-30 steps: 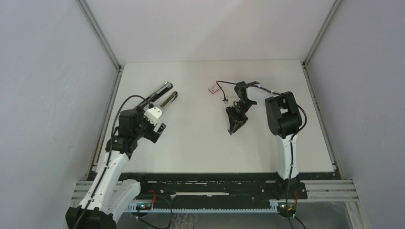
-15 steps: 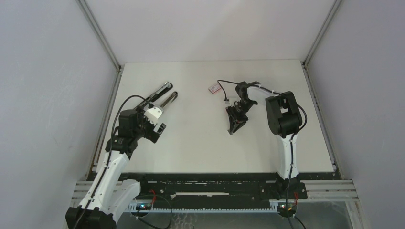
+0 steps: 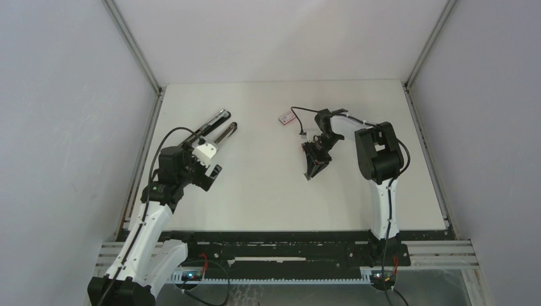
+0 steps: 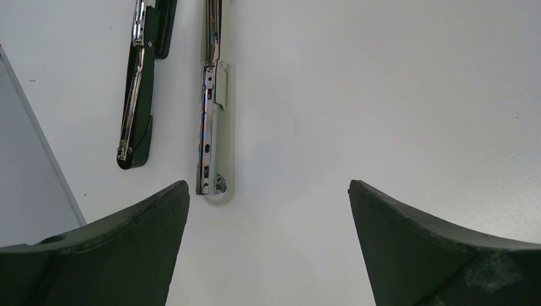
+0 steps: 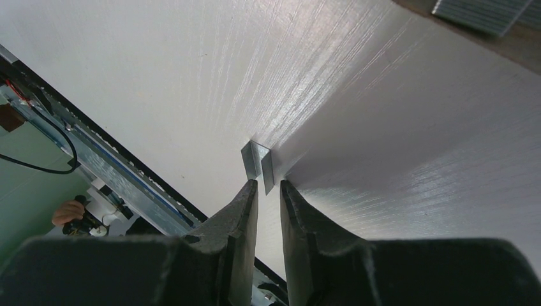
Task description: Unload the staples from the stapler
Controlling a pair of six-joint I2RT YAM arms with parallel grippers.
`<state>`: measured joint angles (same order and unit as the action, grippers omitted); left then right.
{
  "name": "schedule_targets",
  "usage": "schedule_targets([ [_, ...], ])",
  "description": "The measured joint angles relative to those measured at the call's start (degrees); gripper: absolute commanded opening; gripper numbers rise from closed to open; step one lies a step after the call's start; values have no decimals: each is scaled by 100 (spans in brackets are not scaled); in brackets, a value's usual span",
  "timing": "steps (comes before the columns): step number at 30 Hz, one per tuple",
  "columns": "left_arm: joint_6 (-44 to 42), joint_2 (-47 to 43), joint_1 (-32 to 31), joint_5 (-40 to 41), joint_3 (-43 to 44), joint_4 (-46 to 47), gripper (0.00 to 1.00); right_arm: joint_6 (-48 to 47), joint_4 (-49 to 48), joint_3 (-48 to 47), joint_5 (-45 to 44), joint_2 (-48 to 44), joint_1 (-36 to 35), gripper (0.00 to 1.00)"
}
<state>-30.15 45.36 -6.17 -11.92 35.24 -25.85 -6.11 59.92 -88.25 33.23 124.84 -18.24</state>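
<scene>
A small reddish box (image 3: 285, 118) is being shown on the table (image 3: 255, 204) toward its far side; its contents cannot be made out. At the far left two staplers are being seen lying side by side. These are a dark one (image 4: 136, 95) and, just beside it, a pale grey one, each with its own chrome magazine rail (image 4: 209, 127), whose channel is being turned upward. Whether anything lies in either channel cannot be told.

The right arm is being bent forward and down, and the right gripper (image 3: 311, 171) is being pointed at the table toward the near edge. Its fingers (image 5: 239, 220) are being pressed almost together, with only a slit between them, and they are just at the staples (image 5: 266, 169). The staples are being seen as a tiny, short, shiny grey metal strip. It is lying loose just at the fingertips, against the glossy table, right of centre and well apart from the staplers.

The left gripper (image 4: 266, 191) is being held well above the table, just short of the staplers' near ends. Its jaws are spread wide, with the table showing between them.
</scene>
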Motion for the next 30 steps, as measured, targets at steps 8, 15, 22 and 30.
schedule_targets([
  [8,0,0,0,0,0,0,100,13,-2,0,-7,0,17,22],
  [15,0,0,0,0,0,0,100,90,-7,2,-4,0,17,25],
  [22,0,0,0,0,0,0,100,122,-11,7,24,-2,26,27],
  [30,0,0,0,2,0,0,100,146,-59,44,9,-35,26,26],
])
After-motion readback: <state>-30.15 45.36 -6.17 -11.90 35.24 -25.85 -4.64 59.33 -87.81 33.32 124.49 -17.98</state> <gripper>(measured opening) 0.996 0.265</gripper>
